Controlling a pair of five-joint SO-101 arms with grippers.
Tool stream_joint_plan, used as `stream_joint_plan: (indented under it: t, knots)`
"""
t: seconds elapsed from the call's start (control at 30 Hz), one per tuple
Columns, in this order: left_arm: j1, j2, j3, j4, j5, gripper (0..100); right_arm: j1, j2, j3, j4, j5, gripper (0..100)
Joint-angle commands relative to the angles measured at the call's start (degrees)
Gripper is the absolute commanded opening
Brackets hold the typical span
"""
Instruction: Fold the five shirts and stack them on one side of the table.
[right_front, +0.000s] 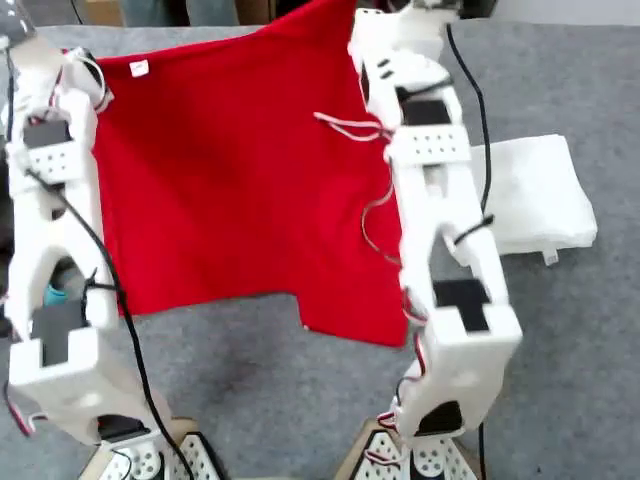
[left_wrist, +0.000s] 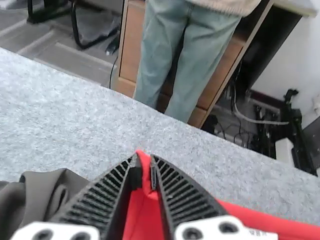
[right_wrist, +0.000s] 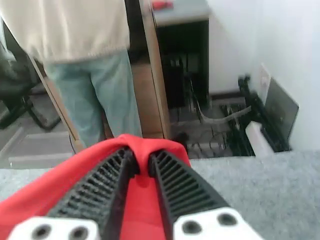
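Left gripper: you have its black ribbed fingers pressed together on a corner of the red cotton shirt, and a fold of red cloth sticks up between the tips.
Left gripper, place: at 10 o'clock on the table in the high view, at the tip of the white plastic left arm.
Right gripper: its black ribbed fingers are closed on another top corner of the same shirt, with red cloth bunched over and between the tips.
Right gripper, place: at about 12 to 1 o'clock on the table, at the tip of the white plastic right arm.
Red cotton shirt: it is spread across the middle of the table between your two arms. Its top edge is held toward 12 o'clock and its lower edge lies toward 6 o'clock.
Small white label: on the shirt, just beside the corner the left gripper holds.
Folded white cloth pile: at 3 o'clock of the red shirt, beyond the right arm, lying flat and apart from the red cloth.
Dark olive-grey garment: crumpled on the table just beside the left gripper.
Grey felt table cover: it lies under everything listed.
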Motion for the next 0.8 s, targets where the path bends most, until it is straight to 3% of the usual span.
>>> stream_joint_plan:
  t: [0.0, 0.33, 0.47, 0.57, 0.77]
  knots:
    - [0.1, 2.3, -10.1, 7.3, -0.2, 3, 1.3, 4.0, -15.1, 11.2, -0.1, 1.3]
    - [3.7, 2.8, -11.4, 37.1, -0.4, 3, 1.7, 7.3, -35.6, 54.6, 0.4, 1.3]
    - [3.6, 3.0, -9.4, 47.6, -0.4, 3, 1.2, 7.3, -36.9, 71.0, 7.6, 1.3]
    - [3.2, 2.5, -2.5, 48.1, -1.3, 3, 0.9, 7.3, -36.4, 82.5, 10.2, 1.3]
    - [3.3, 2.4, 8.3, 47.3, -5.5, 3, 3.5, -0.9, -19.3, 83.3, 13.8, 1.3]
